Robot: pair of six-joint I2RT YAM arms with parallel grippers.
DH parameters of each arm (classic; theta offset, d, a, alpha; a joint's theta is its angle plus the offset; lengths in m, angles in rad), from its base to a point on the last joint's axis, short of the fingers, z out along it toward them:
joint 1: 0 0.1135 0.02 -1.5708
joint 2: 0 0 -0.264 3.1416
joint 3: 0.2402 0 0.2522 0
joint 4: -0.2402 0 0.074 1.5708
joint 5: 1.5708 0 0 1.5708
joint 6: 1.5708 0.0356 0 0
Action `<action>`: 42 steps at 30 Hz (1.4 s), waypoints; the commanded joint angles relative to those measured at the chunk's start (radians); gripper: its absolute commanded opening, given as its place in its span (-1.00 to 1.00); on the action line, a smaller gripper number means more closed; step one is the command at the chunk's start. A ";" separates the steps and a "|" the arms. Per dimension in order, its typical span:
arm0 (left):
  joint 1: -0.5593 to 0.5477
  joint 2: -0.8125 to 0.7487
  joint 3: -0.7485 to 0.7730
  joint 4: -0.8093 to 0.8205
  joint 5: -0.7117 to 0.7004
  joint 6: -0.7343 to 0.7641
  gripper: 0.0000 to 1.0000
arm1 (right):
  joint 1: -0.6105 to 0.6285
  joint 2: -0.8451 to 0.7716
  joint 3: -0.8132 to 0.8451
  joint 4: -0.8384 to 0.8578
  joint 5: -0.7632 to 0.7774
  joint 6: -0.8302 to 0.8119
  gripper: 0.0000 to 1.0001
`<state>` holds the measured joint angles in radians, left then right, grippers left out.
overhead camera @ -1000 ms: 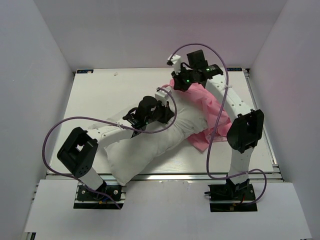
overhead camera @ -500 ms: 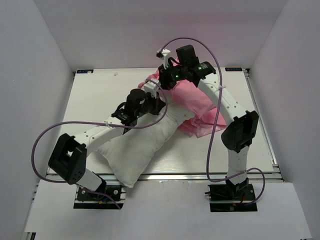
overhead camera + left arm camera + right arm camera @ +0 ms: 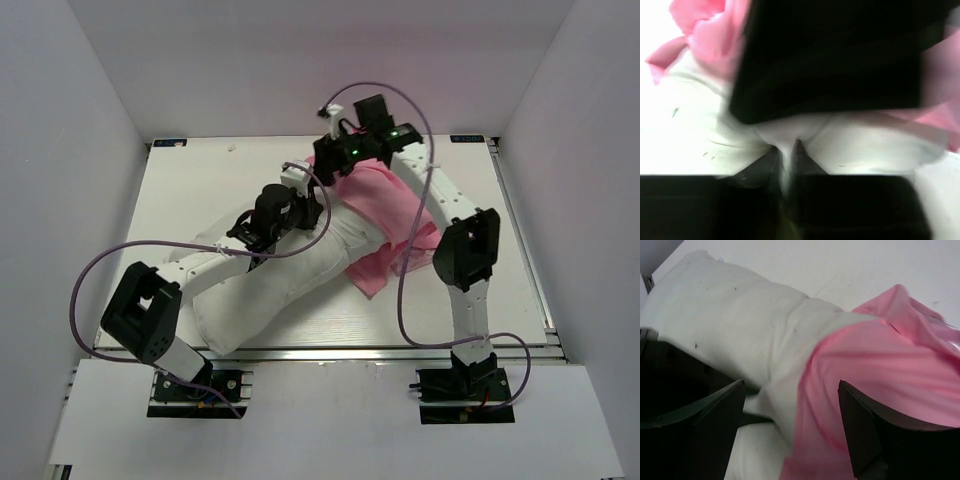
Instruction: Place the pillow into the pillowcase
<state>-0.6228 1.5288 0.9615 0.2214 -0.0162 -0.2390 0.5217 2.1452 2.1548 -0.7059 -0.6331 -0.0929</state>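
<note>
The near-left end of the pillow lay bare on the table, close to the left arm's base, and most of its length was uncovered. Farther in, the left gripper had its jaws close together, with a pucker of pillow fabric pinched between them. Beyond that, the pillowcase covered only 1 end of the pillow, the far one, and lay bunched and trailing to the right. Farthest off, the right gripper hung wide open over the case's edge, gripping nothing. Insertion looked barely begun, and most of the pulling-on remained.

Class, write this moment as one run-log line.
left pincer: shut on pillow | right pincer: open above pillowcase | pillow: far end covered
</note>
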 commanded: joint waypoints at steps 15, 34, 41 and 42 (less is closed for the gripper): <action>-0.009 -0.343 0.141 -0.362 -0.054 0.170 0.57 | -0.227 -0.682 -0.654 0.029 0.062 -0.518 0.73; -0.391 0.030 0.092 -0.355 -0.448 0.354 0.52 | -0.131 -0.789 -0.995 0.217 0.498 -0.450 0.44; -0.335 0.114 0.111 -0.277 -0.513 0.317 -0.60 | -0.131 -0.771 -0.980 0.203 0.470 -0.429 -0.56; -0.330 0.113 0.121 -0.274 -0.507 0.308 -0.74 | -0.131 -0.766 -0.972 0.200 0.470 -0.429 -0.68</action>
<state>-0.9943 1.6516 1.0580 -0.0872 -0.4557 0.0841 0.3923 1.3834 1.1610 -0.5335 -0.1596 -0.5304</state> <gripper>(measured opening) 0.180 0.188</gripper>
